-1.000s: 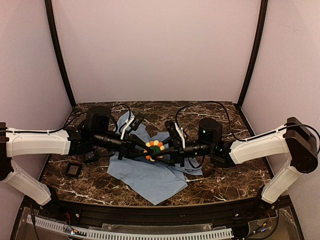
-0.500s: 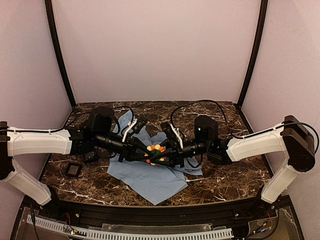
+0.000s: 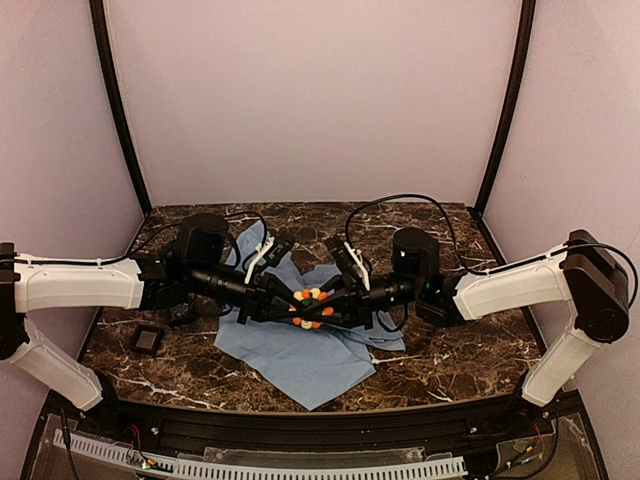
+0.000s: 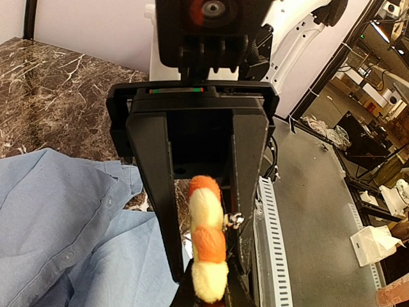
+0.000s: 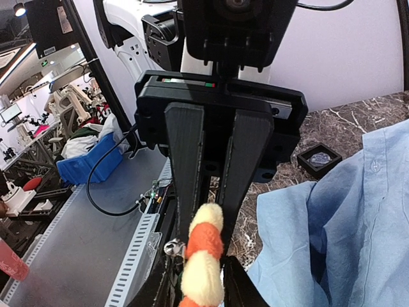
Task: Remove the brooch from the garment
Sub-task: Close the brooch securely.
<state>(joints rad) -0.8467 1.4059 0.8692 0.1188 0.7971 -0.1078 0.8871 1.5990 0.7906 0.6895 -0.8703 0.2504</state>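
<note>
the right tool (image 3: pixel 291 299) has its fingers (image 5: pixel 185 166) drawn almost together, with only a thin slit between them, and their tips pinch the edge of the brooch (image 3: pixel 311 306). the left tool (image 3: pixel 330 304) comes in from the opposite side, tip to tip with the right one. its fingers (image 4: pixel 153 192) stand apart on either side of the brooch, close in, and i cannot tell whether they press on it. seen from either wrist the brooch is edge-on, a stack of orange and pale yellow petals with a small metal clasp at its side. from above it shows as a flower with a dark centre, sitting between the two tools over the middle of the light blue shirt (image 3: pixel 300 360). whether it is pinned to the cloth i can't make out. the shirt lies crumpled on the dark marbled counter (image 3: pixel 440 360), a row of buttons showing near the left tool. a small black square box (image 3: pixel 147 340) sits on the counter well to the left of the shirt.
</note>
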